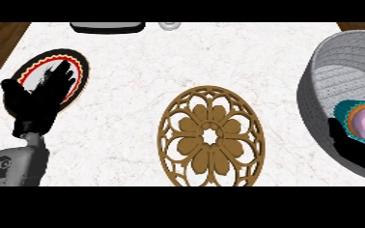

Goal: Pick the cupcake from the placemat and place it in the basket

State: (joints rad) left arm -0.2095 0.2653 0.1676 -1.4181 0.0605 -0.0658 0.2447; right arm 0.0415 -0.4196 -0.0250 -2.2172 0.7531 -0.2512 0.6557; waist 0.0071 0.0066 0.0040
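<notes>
The cupcake (356,121), with a teal wrapper and pink-orange top, shows at the right edge inside the grey woven basket (322,82). My right hand (343,142) is inside the basket just below the cupcake, fingers curled round its lower side; most of the hand is cut off by the view's edge. The round brown openwork placemat (210,136) lies at the centre of the counter with nothing on it. My left hand (43,94) rests open at the left, fingers up, over a small round plate.
A round plate with a red, black and cream rim (82,65) lies at the left under my left hand. A dark-and-white object (107,27) and a small white knob (169,25) sit at the counter's far edge. Wooden strips show at both top corners.
</notes>
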